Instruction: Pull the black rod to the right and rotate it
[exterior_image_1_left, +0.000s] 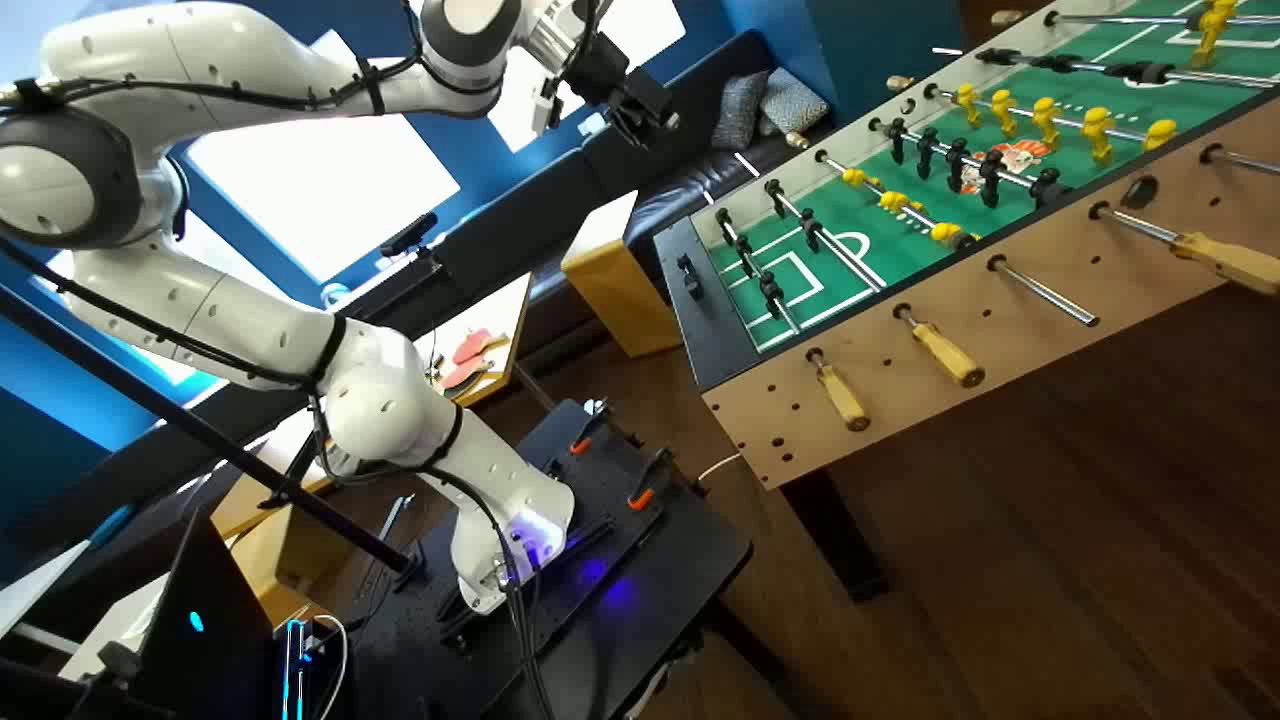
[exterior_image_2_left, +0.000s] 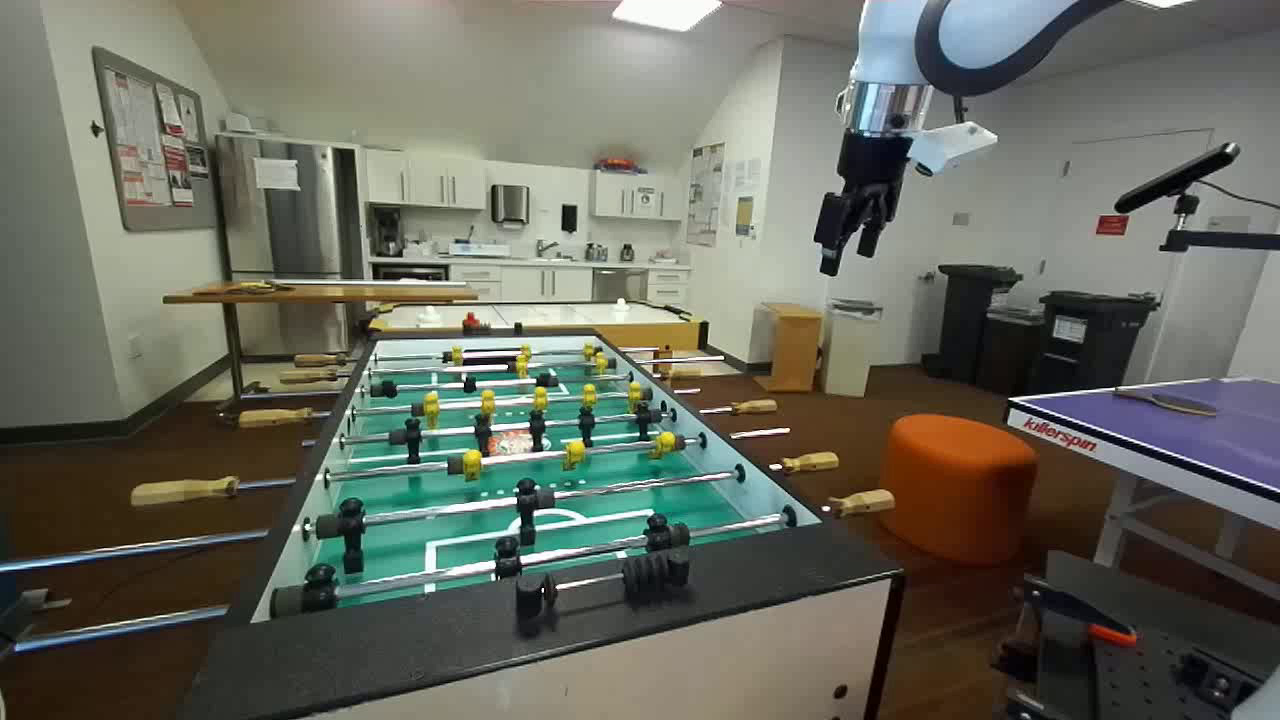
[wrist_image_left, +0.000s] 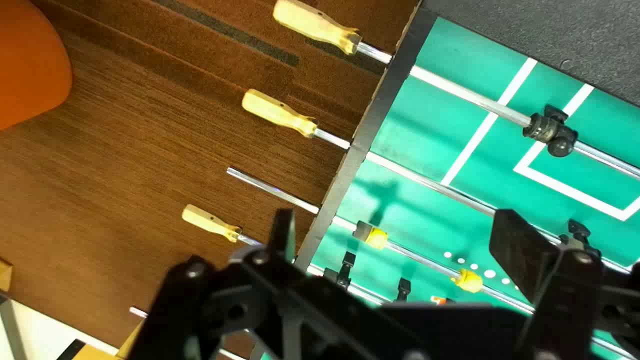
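Claw (exterior_image_2_left: 849, 258) spread wide and empty, hanging in mid-air apart from the foosball table (exterior_image_2_left: 450, 645); several black-figured rods (exterior_image_2_left: 420, 576) cross it, which one the task means I cannot tell. Wrist view: wooden handles (wrist_image_left: 277, 112) and a metal rod end (wrist_image_left: 272, 190) jut past the table's side edge (wrist_image_left: 384, 100), brown floor (wrist_image_left: 140, 165) stretching between them and the orange stool (wrist_image_left: 27, 65)

It's a break room — foosball table (exterior_image_2_left: 790, 565), fridge (exterior_image_2_left: 300, 235), ping-pong table (exterior_image_2_left: 1240, 435).
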